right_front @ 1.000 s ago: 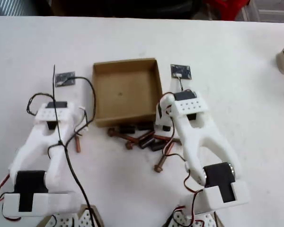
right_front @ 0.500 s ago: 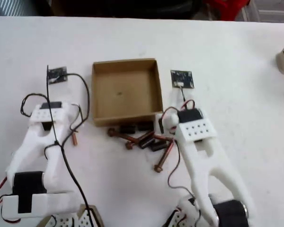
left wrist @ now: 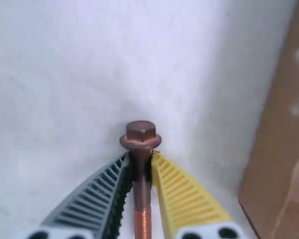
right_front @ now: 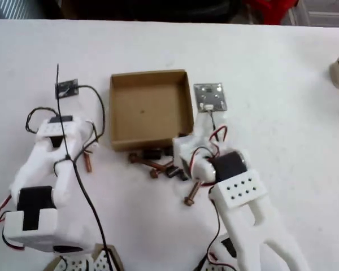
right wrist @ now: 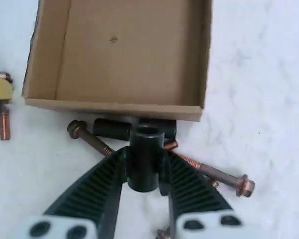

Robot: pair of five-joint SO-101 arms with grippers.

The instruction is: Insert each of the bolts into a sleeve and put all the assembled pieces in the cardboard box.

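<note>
White tabletop [right_front: 282, 68]: left hand [left wrist: 140, 158] clamps coppery hex bolt [left wrist: 140, 137], right hand [right wrist: 143, 152] clamps black sleeve [right wrist: 145, 160].

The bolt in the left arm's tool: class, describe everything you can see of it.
The bolt is copper-coloured metal, with a flanged hexagonal head and a shank threaded at the other end. The left tool is shut on the shank below the head, grey finger one side, yellow the other. It is beside the cardboard box, apart from it.

Robot lab — white table [right_front: 271, 62]; circuit boards [right_front: 210, 97]
</note>
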